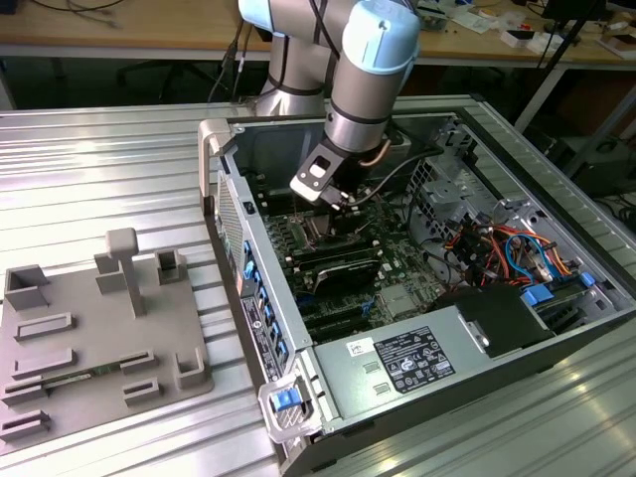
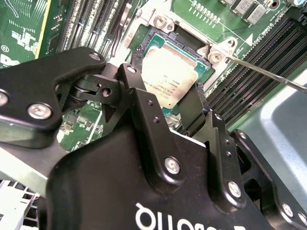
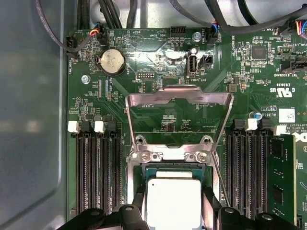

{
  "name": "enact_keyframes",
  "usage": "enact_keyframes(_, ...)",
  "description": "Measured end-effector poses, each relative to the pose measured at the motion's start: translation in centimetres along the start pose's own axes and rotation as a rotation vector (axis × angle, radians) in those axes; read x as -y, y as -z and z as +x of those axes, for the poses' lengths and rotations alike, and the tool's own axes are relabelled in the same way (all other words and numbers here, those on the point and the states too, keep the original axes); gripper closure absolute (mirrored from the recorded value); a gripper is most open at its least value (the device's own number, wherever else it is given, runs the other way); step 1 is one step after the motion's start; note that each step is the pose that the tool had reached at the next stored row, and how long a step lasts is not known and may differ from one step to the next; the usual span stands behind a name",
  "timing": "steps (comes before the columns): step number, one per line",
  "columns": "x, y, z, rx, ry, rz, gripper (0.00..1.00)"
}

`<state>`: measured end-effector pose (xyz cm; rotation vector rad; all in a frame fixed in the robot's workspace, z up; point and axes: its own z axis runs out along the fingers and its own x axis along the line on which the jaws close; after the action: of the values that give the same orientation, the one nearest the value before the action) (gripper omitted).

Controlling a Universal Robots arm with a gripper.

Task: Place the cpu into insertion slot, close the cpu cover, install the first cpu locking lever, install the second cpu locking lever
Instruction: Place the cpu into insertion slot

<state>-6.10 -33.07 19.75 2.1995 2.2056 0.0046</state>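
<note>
Cpu (image 3: 173, 203) in claw (image 3: 174, 207), over insertion slot (image 3: 168, 155)

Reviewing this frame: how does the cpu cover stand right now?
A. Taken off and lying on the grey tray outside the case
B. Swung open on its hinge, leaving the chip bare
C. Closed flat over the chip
B: in the first wrist view the cpu cover stands swung up from its hinge, and the metal face of the cpu is uncovered.
</note>
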Motion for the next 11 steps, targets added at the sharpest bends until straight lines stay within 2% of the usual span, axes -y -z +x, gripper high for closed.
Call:
enact_keyframes(3, 0.01, -0.1, 0.0, -0.0001, 0.0, -0.0005, 0.45)
enact_keyframes(5, 0.31, -0.19, 0.02, -0.0005, 0.0, -0.0004, 0.45)
enact_keyframes(11, 0.25, -0.29, 0.01, 0.0001, 0.0, 0.0004, 0.45)
